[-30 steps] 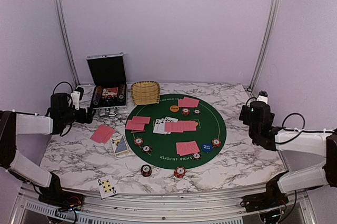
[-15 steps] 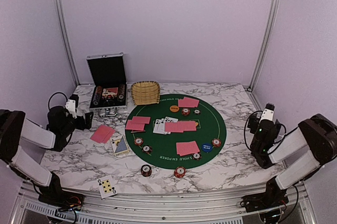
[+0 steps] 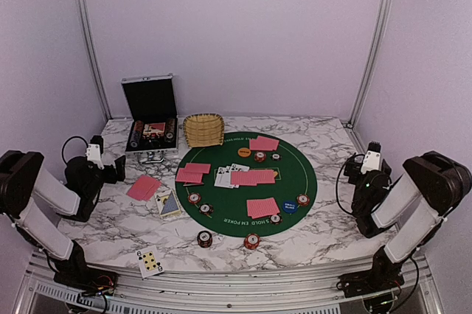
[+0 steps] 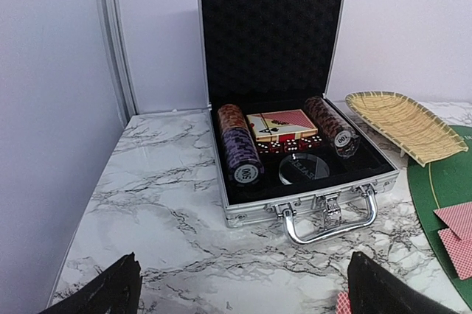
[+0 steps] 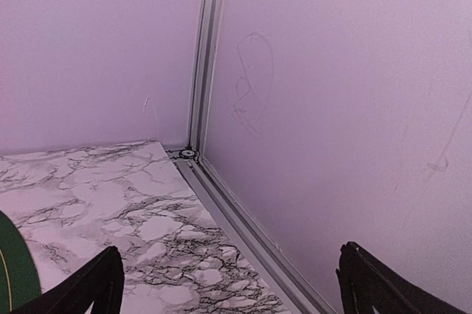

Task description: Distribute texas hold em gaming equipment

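On the green mat [image 3: 299,153] lay the playing cards [image 3: 254,177] and poker chips [image 3: 194,198], a few strays beside it. Left gripper [image 4: 240,295], facing the case [image 4: 273,49], and right gripper [image 5: 232,292], facing the wall corner [image 5: 190,153], both gaped wide, empty. Likely parking: best done with arms folded outboard, clear of the layout.

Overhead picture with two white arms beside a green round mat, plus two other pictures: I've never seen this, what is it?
These are two white robot arms bolted at the near edge of a marble table, each ending in a two-finger gripper. The overhead picture comes from a fixed camera above and behind them. The other two come from wrist cameras: the left gripper faces an open silver-edged black case, the right gripper faces a purple wall corner. On and around the round green mat lie pinkish-red-backed playing cards, red-and-white poker chips, an orange disc and a blue disc; a wicker basket stands behind it. Both grippers are open, holding nothing.
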Controlling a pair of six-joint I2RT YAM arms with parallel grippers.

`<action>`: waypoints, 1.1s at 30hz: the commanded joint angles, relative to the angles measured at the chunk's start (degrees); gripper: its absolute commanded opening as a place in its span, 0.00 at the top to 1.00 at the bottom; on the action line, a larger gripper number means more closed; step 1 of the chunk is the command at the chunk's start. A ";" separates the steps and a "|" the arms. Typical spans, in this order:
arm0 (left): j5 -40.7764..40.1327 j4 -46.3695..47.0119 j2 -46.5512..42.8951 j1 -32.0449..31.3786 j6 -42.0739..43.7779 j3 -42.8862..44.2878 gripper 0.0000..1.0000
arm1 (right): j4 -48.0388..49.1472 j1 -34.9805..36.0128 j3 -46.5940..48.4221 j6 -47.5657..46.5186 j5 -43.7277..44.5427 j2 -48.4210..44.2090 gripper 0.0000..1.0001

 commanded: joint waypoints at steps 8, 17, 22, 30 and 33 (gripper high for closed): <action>-3.09 2.34 0.38 0.40 -1.01 0.89 0.01 | -4.22 -4.05 2.32 1.75 -11.79 -1.87 0.01; -3.21 2.21 0.30 0.37 -1.18 0.91 0.01 | -13.09 -11.99 5.63 5.58 -31.86 -0.77 0.01; -3.45 2.12 0.32 0.42 -1.32 1.02 0.01 | -9.74 -12.06 4.91 5.09 -31.90 0.18 0.01; -3.49 2.12 0.30 0.37 -1.34 1.05 0.01 | -9.35 -11.80 4.74 4.72 -31.79 0.16 0.01; -3.51 2.12 0.27 0.35 -1.27 1.05 0.01 | -9.60 -11.77 4.80 4.71 -31.72 0.11 0.01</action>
